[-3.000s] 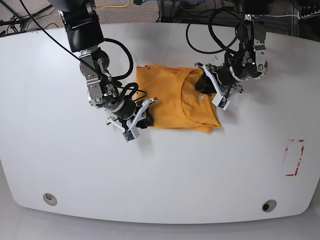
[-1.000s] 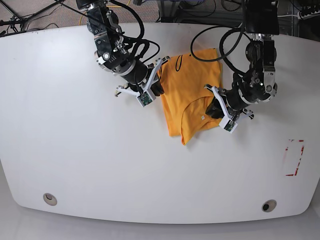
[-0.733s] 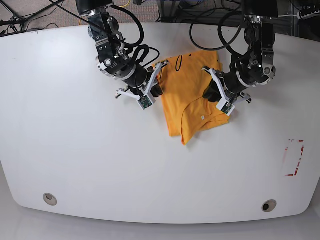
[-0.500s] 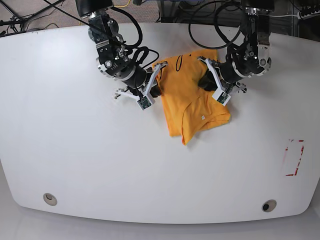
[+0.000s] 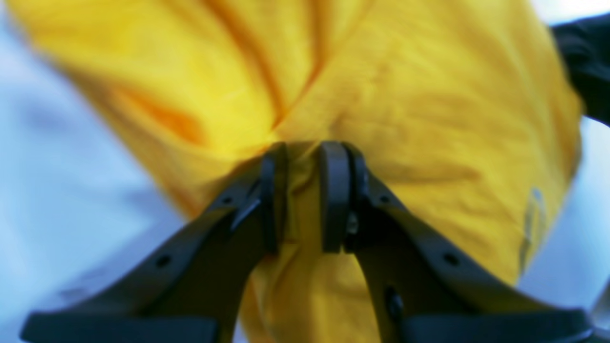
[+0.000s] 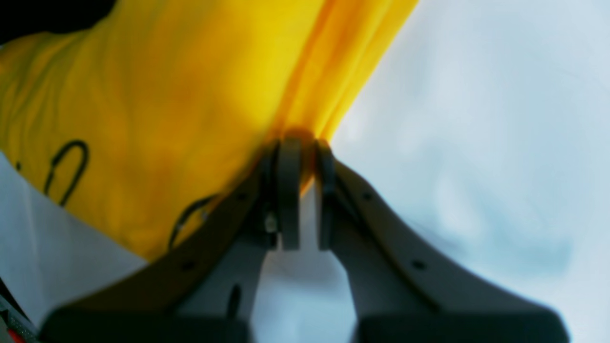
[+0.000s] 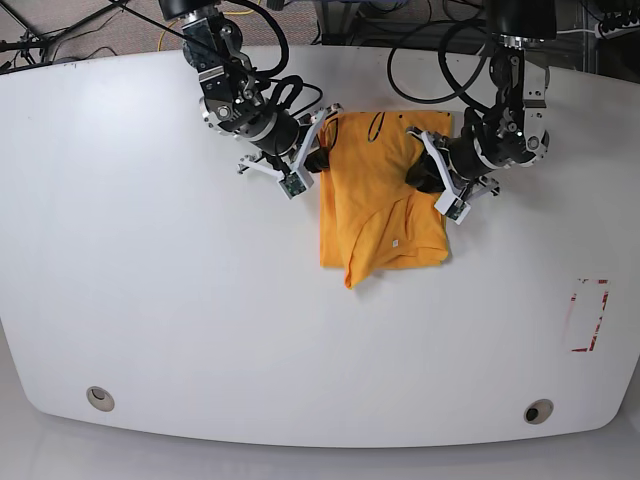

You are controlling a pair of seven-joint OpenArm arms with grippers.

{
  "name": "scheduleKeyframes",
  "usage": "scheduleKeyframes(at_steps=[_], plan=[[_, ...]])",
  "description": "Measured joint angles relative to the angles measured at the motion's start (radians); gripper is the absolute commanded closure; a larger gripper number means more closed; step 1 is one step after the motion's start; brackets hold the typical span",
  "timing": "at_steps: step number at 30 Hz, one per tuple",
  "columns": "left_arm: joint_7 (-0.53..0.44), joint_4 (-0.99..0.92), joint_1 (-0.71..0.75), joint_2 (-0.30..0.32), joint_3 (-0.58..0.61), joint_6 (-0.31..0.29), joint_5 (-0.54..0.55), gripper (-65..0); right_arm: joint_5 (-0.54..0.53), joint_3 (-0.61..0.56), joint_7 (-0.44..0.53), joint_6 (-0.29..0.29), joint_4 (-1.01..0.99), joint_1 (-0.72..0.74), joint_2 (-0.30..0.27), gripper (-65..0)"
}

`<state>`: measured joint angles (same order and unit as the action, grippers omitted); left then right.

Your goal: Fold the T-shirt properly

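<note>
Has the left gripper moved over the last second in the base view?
Yes. The left gripper, shut on the T-shirt, has moved a little.

The T-shirt [image 7: 380,195] is now turned more upright and lies in about the same spot; the right gripper moved with it, the left one only a little
</note>
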<state>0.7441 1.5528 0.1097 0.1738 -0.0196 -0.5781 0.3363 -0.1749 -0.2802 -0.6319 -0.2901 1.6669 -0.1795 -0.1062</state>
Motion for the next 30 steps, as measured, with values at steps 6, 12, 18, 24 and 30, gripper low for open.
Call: scheduleKeyframes(at_steps=[6,12,18,24,30], plan=[[0.024,0.038,0.008,0.012,-0.004,0.006,-0.02,-10.7,0.006,-0.003,0.004,0.002,0.003,-0.029,0.026,-4.4],[0.04,0.106,0.013,0.027,-0.003,0.006,-0.027,-10.8,-0.01,0.0,0.002,-0.004,0.01,-0.035,0.021,-4.4],[0.04,0.207,0.012,0.025,-0.023,0.013,-0.029,-11.2,0.004,0.005,-0.007,0.002,0.093,-0.044,0.004,-4.4],[0.035,0.277,0.006,0.002,-0.04,0.097,-0.032,-23.7,-0.005,0.04,-0.008,0.002,0.143,-0.054,-0.019,-4.4],[0.026,0.299,0.0,-0.055,-0.011,0.24,-0.03,-29.4,-0.008,0.093,-0.01,-0.003,0.161,-0.055,-0.021,-4.4]])
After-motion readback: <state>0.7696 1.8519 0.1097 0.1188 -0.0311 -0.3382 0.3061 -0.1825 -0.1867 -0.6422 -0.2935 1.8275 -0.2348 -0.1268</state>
